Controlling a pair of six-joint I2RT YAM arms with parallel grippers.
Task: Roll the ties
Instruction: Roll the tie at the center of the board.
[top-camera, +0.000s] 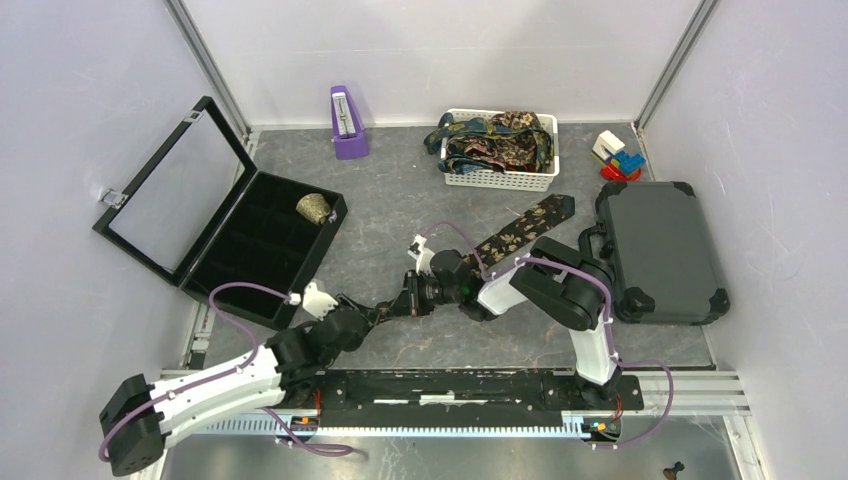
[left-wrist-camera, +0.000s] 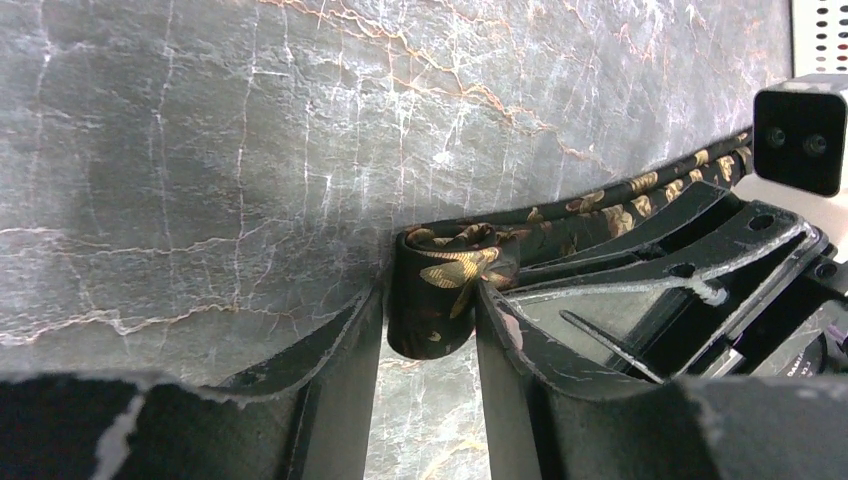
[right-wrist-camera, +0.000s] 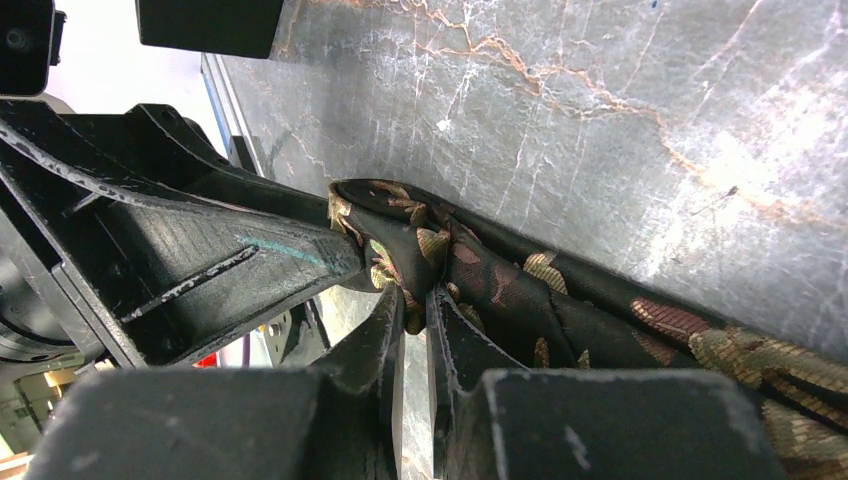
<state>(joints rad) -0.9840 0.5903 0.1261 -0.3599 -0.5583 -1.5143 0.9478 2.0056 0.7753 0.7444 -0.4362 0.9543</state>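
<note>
Tie (top-camera: 522, 226): lay diagonally on your bench (top-camera: 400, 190), its wide end near the basket (top-camera: 500, 181) and its narrow end rolled up at mid-bench.
Roll (left-wrist-camera: 440, 290): you had a small dark coil with gold flowers, lying between both grippers.
Left gripper (left-wrist-camera: 428, 305): part open around the roll, one finger on each side of it.
Right gripper (right-wrist-camera: 414, 300): you had it pinching the tie just beside the roll, fingers nearly meeting through the cloth.
Other ties (top-camera: 495, 140): heaped in the basket at the far side.
Case (top-camera: 660, 250): closed, just right of the tie.
</note>
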